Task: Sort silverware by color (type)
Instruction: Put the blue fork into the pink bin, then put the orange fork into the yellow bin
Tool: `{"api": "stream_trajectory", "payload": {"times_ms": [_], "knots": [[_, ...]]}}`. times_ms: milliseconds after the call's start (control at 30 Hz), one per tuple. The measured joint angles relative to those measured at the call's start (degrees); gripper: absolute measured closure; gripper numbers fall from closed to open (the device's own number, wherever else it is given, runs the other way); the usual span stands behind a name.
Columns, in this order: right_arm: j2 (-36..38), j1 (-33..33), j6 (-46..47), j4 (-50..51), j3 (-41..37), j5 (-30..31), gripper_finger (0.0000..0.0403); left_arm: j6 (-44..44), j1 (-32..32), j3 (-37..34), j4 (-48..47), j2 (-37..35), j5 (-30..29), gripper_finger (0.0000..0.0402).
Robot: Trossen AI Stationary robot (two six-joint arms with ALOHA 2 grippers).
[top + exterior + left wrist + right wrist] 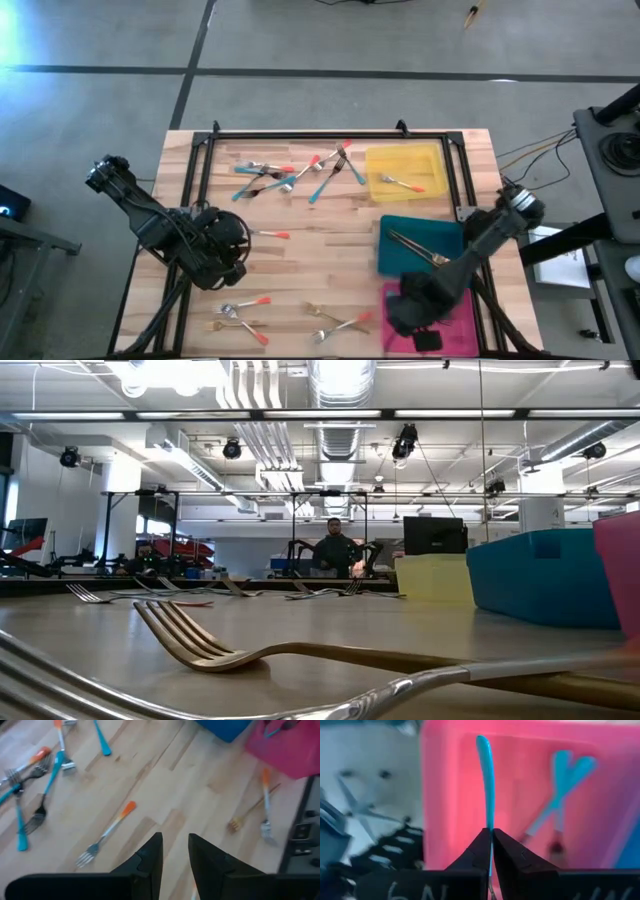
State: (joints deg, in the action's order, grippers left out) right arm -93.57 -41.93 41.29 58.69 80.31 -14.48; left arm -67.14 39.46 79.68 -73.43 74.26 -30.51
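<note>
Right gripper (491, 840) hangs over the flat pink rectangular tray (450, 795) at the near right corner of the pale wooden plank table (330, 250). Its two dark fingers are pressed together on a slim teal-handled utensil (487, 780), whose smooth, glossy handle runs lengthwise straight out from the fingertips and ends in a rounded tip. Two more teal-handled utensils (560, 800) lie crossed inside that pink tray.

Left gripper (175, 850) hovers over the left middle of the table with its dark fingers slightly apart, holding nothing. Just beyond it lies an orange-handled silver fork (107, 835), tines toward the gripper, handle pointing away.

Beside the pink tray sits a teal rectangular tray (420, 245) holding thin gold-toned metal utensils (418, 247), laid diagonally. Behind it, a yellow rectangular tray (405, 172) holds one orange-handled fork (402, 183).

A loose cluster of teal- and orange-handled forks (300, 172) lies scattered along the far edge of the table, pointing many ways. Near the front edge lie orange-handled forks (243, 305) and gold-toned forks (335, 322).
</note>
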Motion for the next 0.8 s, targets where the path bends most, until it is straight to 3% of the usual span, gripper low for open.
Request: {"api": "stream_trajectory", "payload": {"times_ms": [100,233,400,800], "knots": [[2.69,-2.83,9.09,-7.1,-6.32,5.99,0.0394,-0.01,0.18,0.0,2.07,0.0,0.04,0.0325],[4.32,-3.85,16.51,-7.39,-10.28,9.44,0.0394,-0.04,0.69,0.0,3.95,0.0,0.46,0.0325],[4.3,-3.96,17.06,-7.28,-11.26,9.49,0.0379,-1.29,1.46,0.0,4.43,0.0,2.89,0.0325],[4.3,-3.19,19.02,-8.76,-6.82,10.95,0.0289,-1.5,8.86,-0.23,2.86,0.0,4.55,0.0325]]}}
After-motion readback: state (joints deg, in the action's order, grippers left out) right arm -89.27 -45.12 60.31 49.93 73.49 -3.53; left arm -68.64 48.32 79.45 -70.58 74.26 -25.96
